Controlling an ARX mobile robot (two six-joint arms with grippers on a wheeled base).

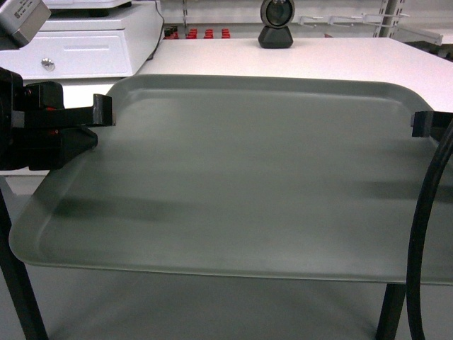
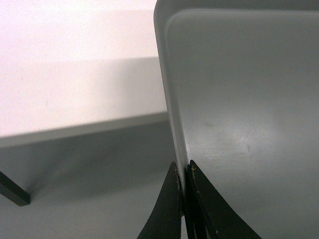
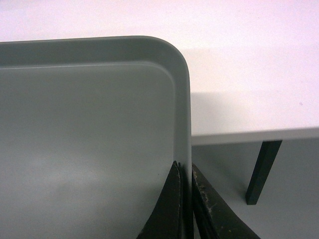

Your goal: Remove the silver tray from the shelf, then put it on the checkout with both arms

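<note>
- Between the two arms, the silver tray (image 1: 233, 177) is held in the air, its far edge over the near part of the checkout (image 1: 333, 60) and most of it short of the counter, over the floor.
- On the tray's left rim, the left gripper (image 2: 183, 199) is clamped, one jaw outside the wall and one inside, as the left wrist view shows.
- On the right rim, just below the rounded far corner, the right gripper (image 3: 188, 199) is clamped in the same way.
- Each hold is taken on a thin low rim only, so a slip is judged possible if one arm is moved faster or higher than the other; the tray would then be twisted or dropped at one end.
- The near half is unsupported, and a release made too soon would probably let the tray tip off the counter's edge.
- A thick black cable (image 1: 425, 234) hangs beside the tray's right side and could be snagged as the arms advance.
- At the back of the counter a black scanner (image 1: 275, 25) and a white machine (image 1: 92, 42) stand, well apart from the tray, though they could be struck if it were pushed far forward.
- The counter top is smooth, white and flat, carried on dark legs (image 3: 261, 172) over a grey floor; white store shelving is seen behind.
</note>
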